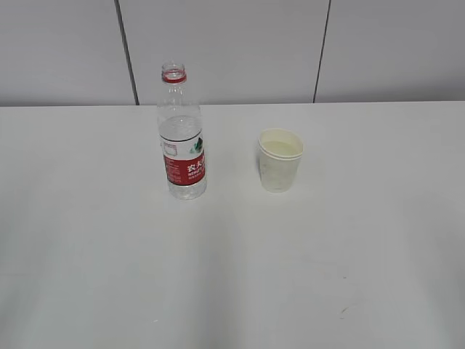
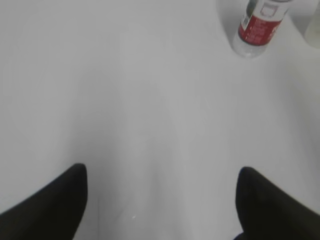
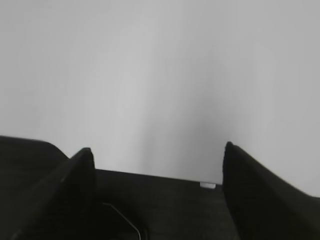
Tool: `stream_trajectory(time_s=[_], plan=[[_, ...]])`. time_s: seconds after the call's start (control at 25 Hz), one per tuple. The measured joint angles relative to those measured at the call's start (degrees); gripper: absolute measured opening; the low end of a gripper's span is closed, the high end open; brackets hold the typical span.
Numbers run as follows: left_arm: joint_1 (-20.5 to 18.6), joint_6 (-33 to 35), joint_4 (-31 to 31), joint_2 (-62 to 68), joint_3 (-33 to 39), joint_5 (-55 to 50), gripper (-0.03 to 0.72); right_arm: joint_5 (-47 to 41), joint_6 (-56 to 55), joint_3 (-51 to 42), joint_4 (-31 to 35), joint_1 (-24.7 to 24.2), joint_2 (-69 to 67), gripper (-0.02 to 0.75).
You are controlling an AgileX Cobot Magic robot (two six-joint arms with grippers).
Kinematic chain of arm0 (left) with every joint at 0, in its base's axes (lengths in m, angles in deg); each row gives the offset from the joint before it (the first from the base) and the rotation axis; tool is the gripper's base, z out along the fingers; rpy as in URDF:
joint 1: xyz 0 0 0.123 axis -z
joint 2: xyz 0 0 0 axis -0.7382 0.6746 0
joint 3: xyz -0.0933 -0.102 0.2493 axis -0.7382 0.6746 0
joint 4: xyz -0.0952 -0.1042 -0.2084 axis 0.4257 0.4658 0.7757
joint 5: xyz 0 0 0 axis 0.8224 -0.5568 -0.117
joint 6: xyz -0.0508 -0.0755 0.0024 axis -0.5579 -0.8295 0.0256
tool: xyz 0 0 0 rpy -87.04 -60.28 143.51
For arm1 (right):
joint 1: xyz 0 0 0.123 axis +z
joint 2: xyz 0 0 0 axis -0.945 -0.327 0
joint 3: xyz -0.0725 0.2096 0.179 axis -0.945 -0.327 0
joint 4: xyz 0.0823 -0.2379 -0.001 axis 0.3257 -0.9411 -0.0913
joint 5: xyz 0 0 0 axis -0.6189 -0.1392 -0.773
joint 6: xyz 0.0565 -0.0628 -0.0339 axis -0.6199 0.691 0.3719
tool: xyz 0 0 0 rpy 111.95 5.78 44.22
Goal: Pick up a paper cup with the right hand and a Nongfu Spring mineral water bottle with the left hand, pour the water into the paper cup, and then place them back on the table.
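The Nongfu Spring bottle (image 1: 181,138) stands upright and uncapped on the white table (image 1: 232,276), left of centre. Clear water fills its lower part. The paper cup (image 1: 280,160) stands upright a little to its right, with liquid inside. No arm shows in the exterior view. My left gripper (image 2: 160,172) is open and empty over bare table, and the bottle (image 2: 260,25) stands far ahead at its upper right. My right gripper (image 3: 157,150) is open and empty above a dark surface and the white table beyond; neither cup nor bottle shows there.
A grey panelled wall (image 1: 232,51) with two dark vertical seams runs behind the table's far edge. A small dark scuff (image 1: 343,310) marks the table at the front right. A dark surface (image 3: 165,210) lies under the right gripper.
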Motion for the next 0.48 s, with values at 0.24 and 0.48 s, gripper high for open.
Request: stream_trajectory(time_s=[0.24,0.48], plan=[[0.00,0.00,0.06,-9.95,0.00,0.13,0.554,0.00,0.00,0.00,0.00,0.00,11.65,0.588],[0.00,0.00,0.23,-15.61,0.00,-0.44,0.554,-0.22,0.00,0.00,0.09,0.00,16.83,0.588]])
